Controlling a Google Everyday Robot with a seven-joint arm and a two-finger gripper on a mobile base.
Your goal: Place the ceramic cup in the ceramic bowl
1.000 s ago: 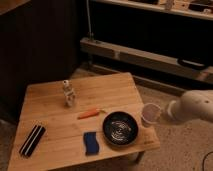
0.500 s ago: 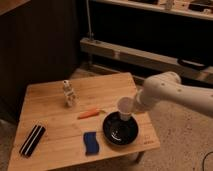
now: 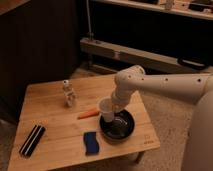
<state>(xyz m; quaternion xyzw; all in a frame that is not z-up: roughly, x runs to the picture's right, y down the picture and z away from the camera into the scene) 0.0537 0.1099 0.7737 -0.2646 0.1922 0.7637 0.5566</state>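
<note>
Carrying: ceramic cup (image 3: 106, 110) clamped in claw (image 3: 113, 106), poised over the rim of ceramic bowl (image 3: 120, 130) on counter (image 3: 50, 112); lowering and release outstanding.

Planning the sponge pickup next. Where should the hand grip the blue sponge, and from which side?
Probably across its narrower width, from straight above: the blue sponge lies flat on the table, with the ceramic bowl close beside it blocking a sideways approach. The hand is over the bowl's rim, holding the ceramic cup.
</note>
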